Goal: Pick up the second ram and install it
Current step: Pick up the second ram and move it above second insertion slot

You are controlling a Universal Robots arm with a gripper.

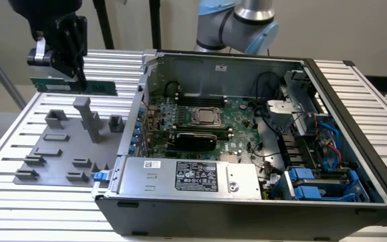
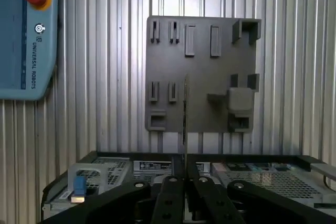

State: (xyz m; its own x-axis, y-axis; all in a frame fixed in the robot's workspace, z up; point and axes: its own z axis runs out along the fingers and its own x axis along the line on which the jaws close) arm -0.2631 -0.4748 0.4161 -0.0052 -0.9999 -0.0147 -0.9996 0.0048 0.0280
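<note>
My tool [image 1: 71, 75] is clamped on the second ram [image 1: 86, 86], which hangs level in the air above the grey tray [image 1: 66, 151] on the slatted surface [image 1: 46, 212], towards the exterior view's left of the open computer case [image 1: 247, 217].

A table [image 1: 39, 206] of pale ribbed metal slats spans the scene under soft, even light. Behind it stands a plain beige wall [image 1: 180, 25], with dark poles [image 1: 154, 22] rising in front of it.
</note>
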